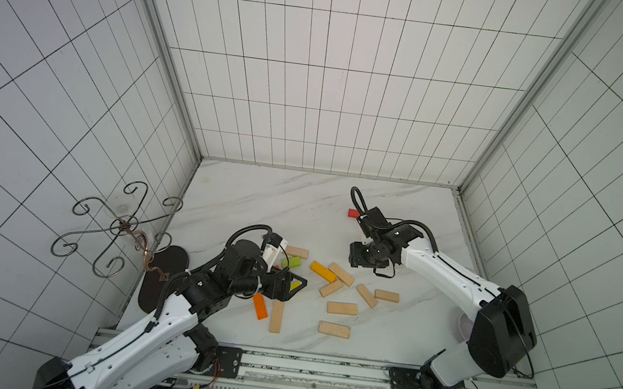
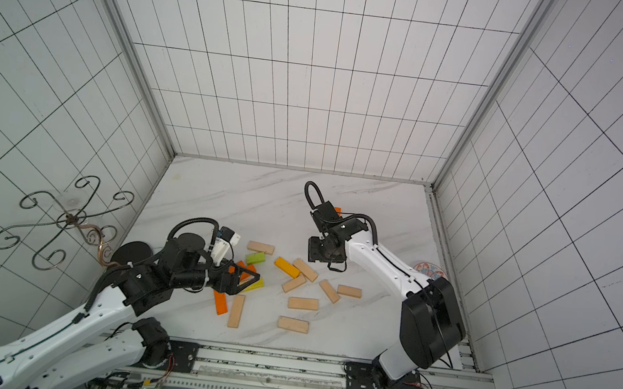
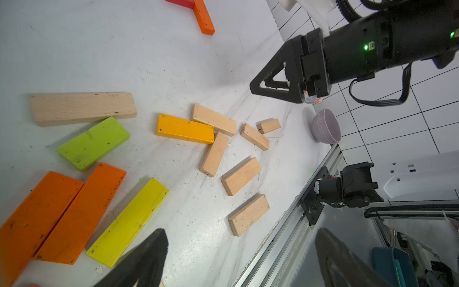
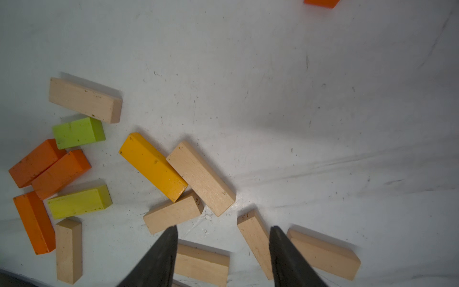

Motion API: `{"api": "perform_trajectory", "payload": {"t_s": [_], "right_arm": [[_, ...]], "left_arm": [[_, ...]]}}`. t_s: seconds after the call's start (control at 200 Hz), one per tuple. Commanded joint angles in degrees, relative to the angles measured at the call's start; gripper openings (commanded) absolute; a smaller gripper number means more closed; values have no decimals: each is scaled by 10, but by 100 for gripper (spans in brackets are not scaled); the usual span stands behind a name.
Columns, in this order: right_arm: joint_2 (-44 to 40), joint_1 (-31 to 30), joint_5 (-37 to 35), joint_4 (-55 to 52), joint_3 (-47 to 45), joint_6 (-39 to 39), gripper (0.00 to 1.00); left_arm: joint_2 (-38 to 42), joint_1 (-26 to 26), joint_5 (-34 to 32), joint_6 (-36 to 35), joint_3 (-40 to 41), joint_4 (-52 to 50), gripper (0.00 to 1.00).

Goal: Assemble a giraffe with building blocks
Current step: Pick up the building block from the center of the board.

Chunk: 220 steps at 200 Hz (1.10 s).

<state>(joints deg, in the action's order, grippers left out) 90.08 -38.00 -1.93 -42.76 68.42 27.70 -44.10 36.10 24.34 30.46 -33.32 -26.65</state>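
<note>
Spread wide and empty at the left gripper (image 3: 241,232), well above the coloured cluster on the left arm's side. Closest to its fingers, a yellow rectangular wooden block (image 3: 129,221) lying flat, with two orange rectangular wooden blocks (image 3: 82,213) side by side and touching just beside it; a little further out, a lime-green rectangular wooden block (image 3: 93,143) just beside a long natural-wood block (image 3: 83,108). Partly spread and likewise empty at the right gripper (image 4: 223,227), poised above the white marble-patterned tabletop (image 1: 261,197) with tips pointing down. Beneath and around those tips, plain natural-wood blocks (image 4: 255,243) scattered flat at odd angles between the two arms. Beyond them, an amber rectangular wooden block (image 4: 152,166), also flat, touching a plain block along one long side and another at one end. Out past the right arm's wrist, towards the back wall, a small red wooden block (image 1: 353,213), well apart from the main scatter. At the tabletop's edge on the right arm's side, a lilac round bowl (image 3: 325,126); at the opposite edge, by the tiled wall, a black scrolled wire stand (image 1: 116,228).
</note>
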Motion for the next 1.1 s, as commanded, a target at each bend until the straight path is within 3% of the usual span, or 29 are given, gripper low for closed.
{"api": "perform_trajectory", "payload": {"t_s": [0.0, 0.545, 1.094], "right_arm": [[1, -21, -12, 26, -45, 20, 59], [109, -36, -42, 15, 15, -32, 51], [174, -58, -42, 4, 58, -74, 64]], "left_arm": [[5, 8, -11, 10, 7, 0, 94], [23, 9, -13, 15, 3, -15, 93], [44, 9, -17, 29, 15, -10, 92]]}}
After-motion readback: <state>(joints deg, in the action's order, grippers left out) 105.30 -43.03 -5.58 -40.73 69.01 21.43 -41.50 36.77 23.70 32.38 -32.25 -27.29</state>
